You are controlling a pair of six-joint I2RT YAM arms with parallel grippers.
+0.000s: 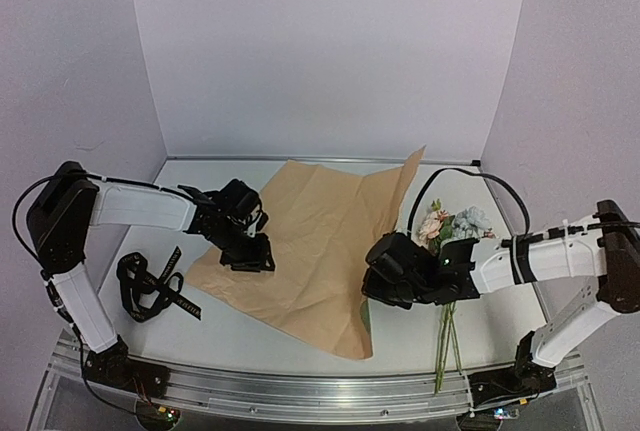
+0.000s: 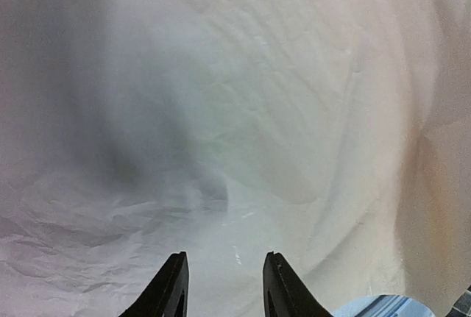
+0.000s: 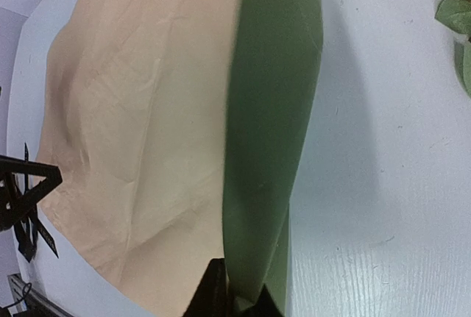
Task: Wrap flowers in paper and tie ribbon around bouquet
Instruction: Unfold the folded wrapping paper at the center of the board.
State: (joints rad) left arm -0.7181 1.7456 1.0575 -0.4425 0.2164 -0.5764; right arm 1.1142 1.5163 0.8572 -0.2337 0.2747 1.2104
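The paper [image 1: 320,241] lies spread in the middle of the table, tan face up. My left gripper [image 1: 255,253] hovers low over its left edge. In the left wrist view the jaws [image 2: 224,280] stand apart, with only blurred, creased paper [image 2: 257,111] beneath them. My right gripper [image 1: 370,286] is at the sheet's right edge. In the right wrist view it [image 3: 239,302] pinches an upturned fold that shows the green face [image 3: 272,111]. The flowers [image 1: 452,226] lie to the right of the paper, stems toward the near edge. The black ribbon [image 1: 150,286] lies loosely piled at the left.
White walls close in the table at the back and on both sides. A metal rail [image 1: 320,391] runs along the near edge between the arm bases. A black cable [image 1: 470,176] loops above the flowers. Green leaves [image 3: 456,15] show at the right wrist view's top right.
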